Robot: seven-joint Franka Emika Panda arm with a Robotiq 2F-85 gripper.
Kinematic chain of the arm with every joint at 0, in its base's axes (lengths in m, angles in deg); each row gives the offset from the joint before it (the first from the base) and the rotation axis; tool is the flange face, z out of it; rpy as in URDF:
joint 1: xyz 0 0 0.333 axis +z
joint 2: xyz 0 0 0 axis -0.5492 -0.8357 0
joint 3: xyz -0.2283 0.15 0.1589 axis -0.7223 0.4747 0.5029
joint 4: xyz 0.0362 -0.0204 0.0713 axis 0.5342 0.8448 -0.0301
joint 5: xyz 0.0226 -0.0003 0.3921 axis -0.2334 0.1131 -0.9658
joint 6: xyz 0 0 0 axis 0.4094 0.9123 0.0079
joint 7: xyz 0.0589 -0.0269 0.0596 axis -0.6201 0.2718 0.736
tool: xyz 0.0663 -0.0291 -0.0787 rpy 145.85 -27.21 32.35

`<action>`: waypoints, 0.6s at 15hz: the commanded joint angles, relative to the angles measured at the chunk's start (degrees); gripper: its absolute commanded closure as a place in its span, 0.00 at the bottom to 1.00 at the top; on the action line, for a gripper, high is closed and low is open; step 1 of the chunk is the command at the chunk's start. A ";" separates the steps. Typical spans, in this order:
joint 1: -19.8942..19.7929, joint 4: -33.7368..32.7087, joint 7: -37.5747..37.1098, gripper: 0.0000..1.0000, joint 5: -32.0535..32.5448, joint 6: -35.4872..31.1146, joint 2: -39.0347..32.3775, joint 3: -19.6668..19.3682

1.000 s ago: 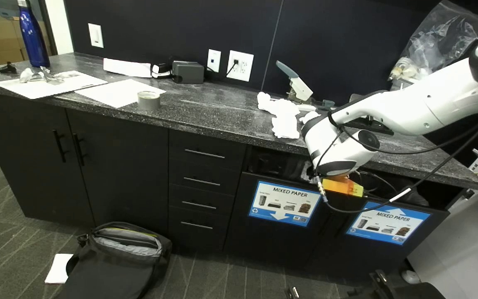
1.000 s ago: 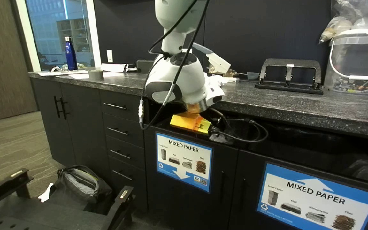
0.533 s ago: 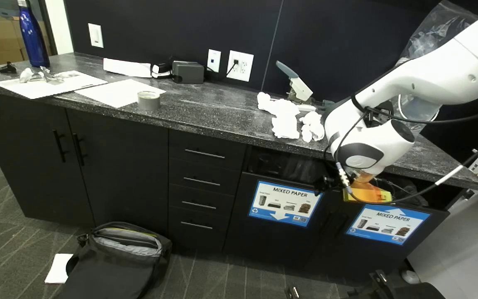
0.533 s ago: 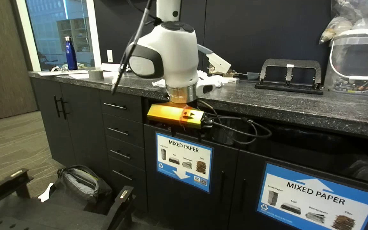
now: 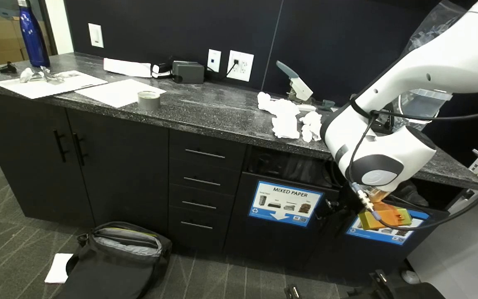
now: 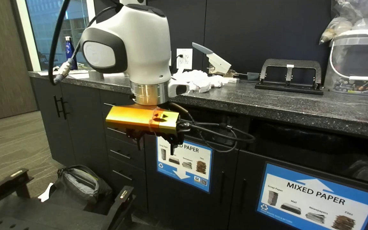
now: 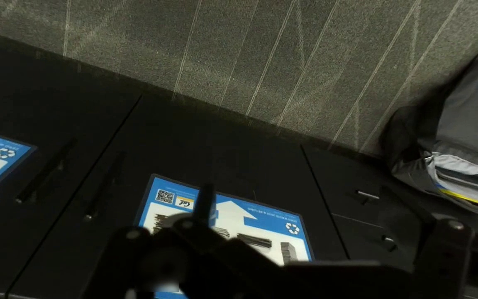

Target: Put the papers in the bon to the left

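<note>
The papers [image 5: 284, 116] lie as crumpled white wads on the counter by its front edge, with a smaller wad [image 5: 311, 126] close beside them. In an exterior view the bunched papers [image 6: 200, 81] show just right of the arm. Below the counter is the left bin [image 6: 192, 204], a black front with a blue-and-white label and a dark slot above. My gripper [image 6: 156, 150] hangs out in front of this bin, lower than the countertop, its jaws wide apart with nothing between them. In the wrist view the gripper [image 7: 297, 195] frames the bin's label [image 7: 264, 216] upside down.
The right bin [image 6: 318, 195] has a similar label. A hole punch [image 6: 289, 76], a stapler [image 6: 217, 62] and a clear bucket [image 6: 356, 60] stand on the counter. Flat sheets [image 5: 118, 92] and a tape roll [image 5: 148, 100] lie farther left. A bag [image 5: 118, 261] sits on the floor.
My arm has drawn back from the left bin's slot, outward and slightly higher. The smaller wad, partly hidden before, shows fully. A pale crumpled patch near the gripper in the slot no longer shows.
</note>
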 commanded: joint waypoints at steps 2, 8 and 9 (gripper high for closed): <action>3.78 -0.48 -5.99 0.00 0.78 -1.49 -0.12 -1.87; 9.99 0.19 1.03 0.00 5.01 0.39 -4.37 -9.53; 11.66 0.61 1.43 0.00 7.23 1.99 -4.54 -11.61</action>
